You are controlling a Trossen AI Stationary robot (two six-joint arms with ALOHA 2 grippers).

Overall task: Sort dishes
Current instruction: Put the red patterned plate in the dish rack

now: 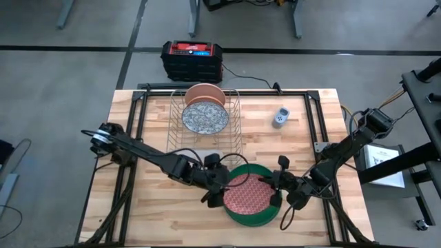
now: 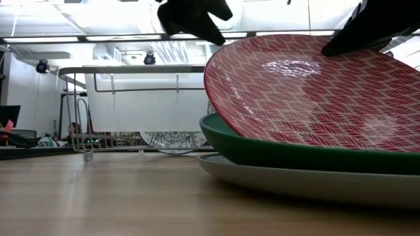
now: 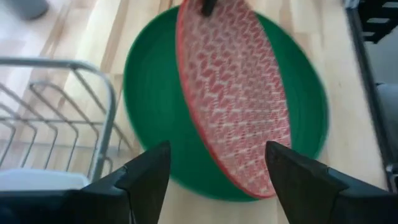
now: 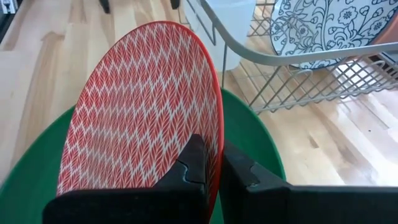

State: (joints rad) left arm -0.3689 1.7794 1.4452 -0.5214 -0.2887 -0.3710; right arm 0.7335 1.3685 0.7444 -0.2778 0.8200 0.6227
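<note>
The right end effector [image 4: 211, 171] is clamping the far-right rim of the red plate [image 1: 249, 195], tilting it above the dark green plate [image 1: 238, 215] near the desk [image 1: 158, 220] front. The left end effector [image 3: 217, 171] is moving in open at the plate's left edge, about to close on it.

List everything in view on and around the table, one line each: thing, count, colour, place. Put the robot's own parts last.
red plate: one, red with a white pattern, tilted over the green plate, one edge raised.
green plate: one, dark green, near front edge of table, under the red plate.
pale plate: one, greyish white, bottom of that stack.
speckled plate: one, white with dark pattern, upright in the rack.
pink plate: one, salmon-pink, upright behind it.
wire rack: one, silver, table middle.
gadget: one, grey-blue, right of rack.
black box: one, on floor behind table.
left gripper: open, at the red plate's left edge.
right gripper: shut on the red plate's rim.
</note>
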